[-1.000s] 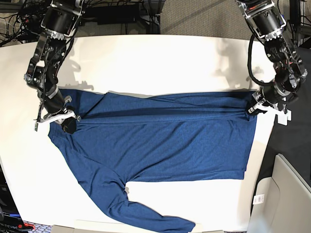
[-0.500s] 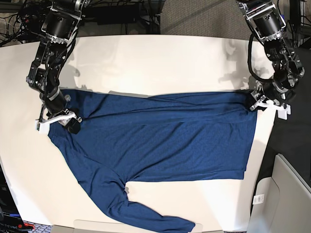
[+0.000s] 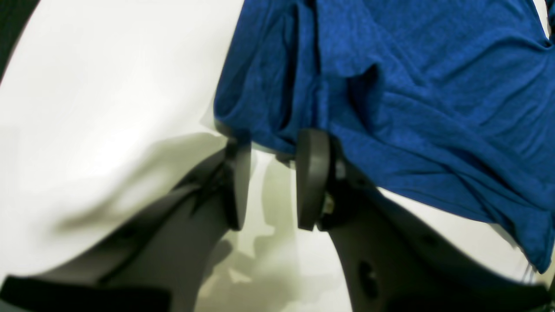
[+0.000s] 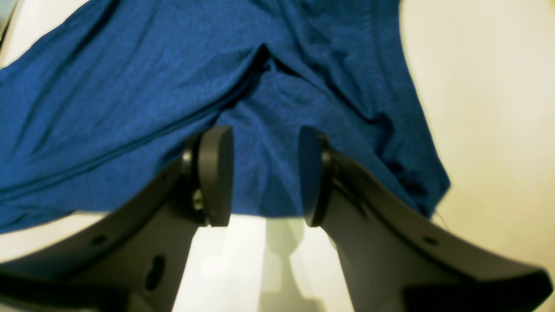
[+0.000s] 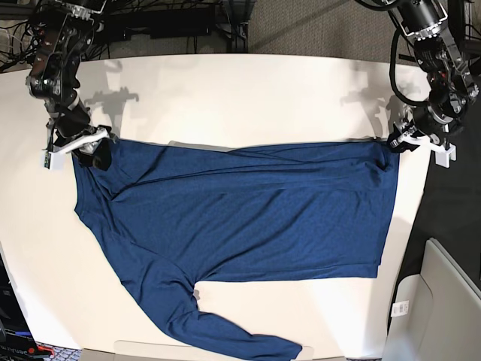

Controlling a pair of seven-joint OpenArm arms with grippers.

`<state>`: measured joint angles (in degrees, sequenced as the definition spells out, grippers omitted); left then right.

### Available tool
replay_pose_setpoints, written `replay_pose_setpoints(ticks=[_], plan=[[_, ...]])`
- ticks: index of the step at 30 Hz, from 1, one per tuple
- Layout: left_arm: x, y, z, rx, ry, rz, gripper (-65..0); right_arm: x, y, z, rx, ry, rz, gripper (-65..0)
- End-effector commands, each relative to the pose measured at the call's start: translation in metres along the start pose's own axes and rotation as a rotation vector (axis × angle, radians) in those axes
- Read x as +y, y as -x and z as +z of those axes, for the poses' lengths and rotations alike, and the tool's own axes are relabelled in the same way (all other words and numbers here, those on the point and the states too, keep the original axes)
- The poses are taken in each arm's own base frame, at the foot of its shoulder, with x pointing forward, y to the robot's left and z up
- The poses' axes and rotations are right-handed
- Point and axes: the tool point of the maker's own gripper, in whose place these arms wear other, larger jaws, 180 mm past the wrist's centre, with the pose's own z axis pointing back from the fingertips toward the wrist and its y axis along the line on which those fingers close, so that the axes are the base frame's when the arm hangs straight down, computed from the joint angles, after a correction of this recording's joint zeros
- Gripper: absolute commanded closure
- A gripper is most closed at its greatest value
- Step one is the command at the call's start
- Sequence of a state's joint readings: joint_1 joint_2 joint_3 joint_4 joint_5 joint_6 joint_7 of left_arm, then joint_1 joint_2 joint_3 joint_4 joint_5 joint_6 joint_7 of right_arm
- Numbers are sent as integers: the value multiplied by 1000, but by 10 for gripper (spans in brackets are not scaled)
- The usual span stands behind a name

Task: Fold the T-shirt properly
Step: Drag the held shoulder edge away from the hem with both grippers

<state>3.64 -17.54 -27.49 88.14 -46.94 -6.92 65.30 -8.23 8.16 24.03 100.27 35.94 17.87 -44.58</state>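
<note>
Lying flat across the white bench [image 5: 225, 90], one T-shirt [image 5: 248, 210], dark blue, long-sleeved, plain knit with no print or readable label. Base view, left to right: right gripper [image 5: 89, 147] at the shirt's upper corner on that side; one sleeve trailing down to the bench's near edge; body spread through the middle; left gripper [image 5: 398, 141] at the opposite upper corner, near the bench edge. Two arms, two grippers, one garment.

A small white tag [image 5: 400, 307] lies low at the right of the base view; its marks are too small to read.

Right wrist view: fingers [image 4: 217, 173] stand apart with a clear gap, cloth edge lying behind and between the tips, nothing clamped. Folds and a seam line show here that the base view flattens out.

Left wrist view: fingers [image 3: 312, 177] parted, a narrower gap, bare bench between them; bunched hem corner just past the tips, touching or just clear of them, cannot tell which. Not gripped.
</note>
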Motion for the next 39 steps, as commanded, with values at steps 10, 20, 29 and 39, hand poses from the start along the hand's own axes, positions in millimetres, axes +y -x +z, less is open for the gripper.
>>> replay_pose_setpoints(ticks=[10, 20, 29, 39], plan=[[-17, -3, -18, 2, 59, 56, -209, -13, -4, 15, -37, 28, -11, -248], [-18, -7, -21, 8, 69, 75, -206, -14, 2, 17, -23, 32, -13, -248], [-6, -2, 2, 2, 32, 48, -228, -13, 2, 16, -25, 28, -14, -248], [-8, 1, -24, 32, 62, 134, -235, -13, 3, 16, -23, 30, -16, -248]])
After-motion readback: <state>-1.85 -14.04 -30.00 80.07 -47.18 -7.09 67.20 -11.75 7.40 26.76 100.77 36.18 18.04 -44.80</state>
